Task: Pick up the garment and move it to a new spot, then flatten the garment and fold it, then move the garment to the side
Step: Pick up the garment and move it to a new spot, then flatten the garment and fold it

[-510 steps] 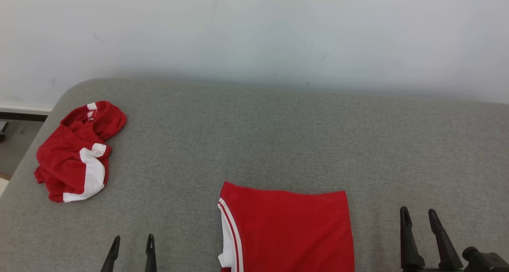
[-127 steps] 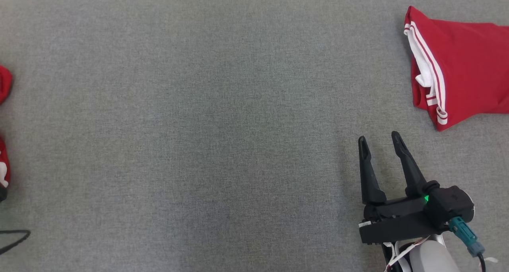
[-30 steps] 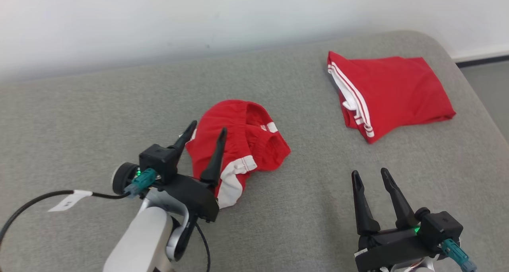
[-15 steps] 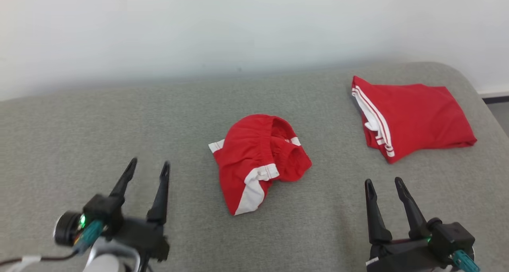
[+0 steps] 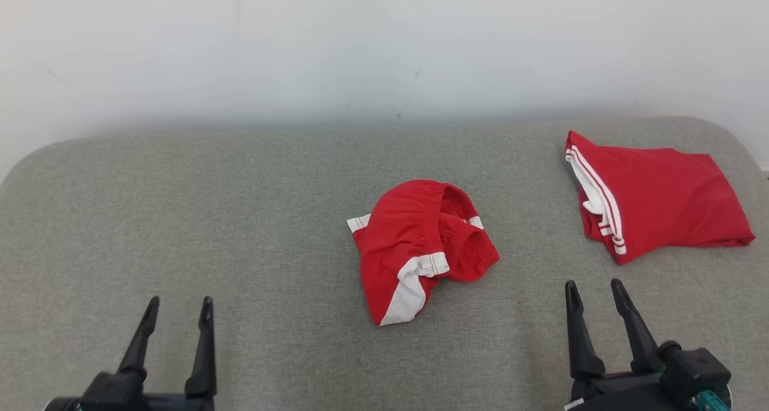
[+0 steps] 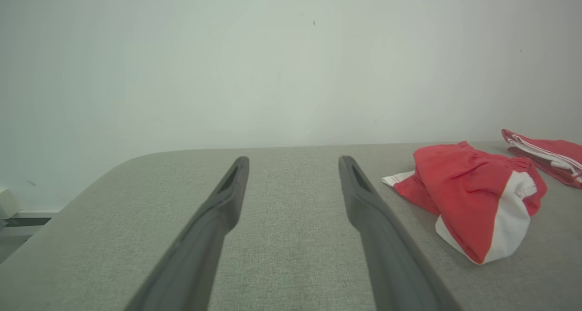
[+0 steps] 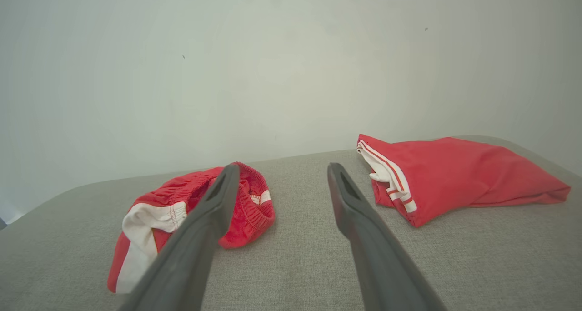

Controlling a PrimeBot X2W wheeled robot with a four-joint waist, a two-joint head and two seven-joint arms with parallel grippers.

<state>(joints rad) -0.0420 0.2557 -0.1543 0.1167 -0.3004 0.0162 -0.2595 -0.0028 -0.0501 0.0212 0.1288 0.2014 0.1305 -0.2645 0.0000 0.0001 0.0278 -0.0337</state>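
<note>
Black left hand [image 5: 180,301], black right hand [image 5: 593,283], long tapered fingers [image 5: 637,333], teal connector [image 5: 712,401]

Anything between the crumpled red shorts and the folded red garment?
Nothing: only bare grey cushion separates the shorts from the folded garment, clearest in the head view.

Bright, even light, sharp (soft shadows)

The crumpled red cloth shorts with white side panels [image 5: 420,243] lay in a loose, unflattened heap near the middle of the grey fabric-covered table [image 5: 240,219]. Their gathered elastic waistband gaped open on the far side, and a white-panelled leg pointed toward the near edge. They lay well apart from the folded red white-striped garment [image 5: 661,200] at the right.
</note>
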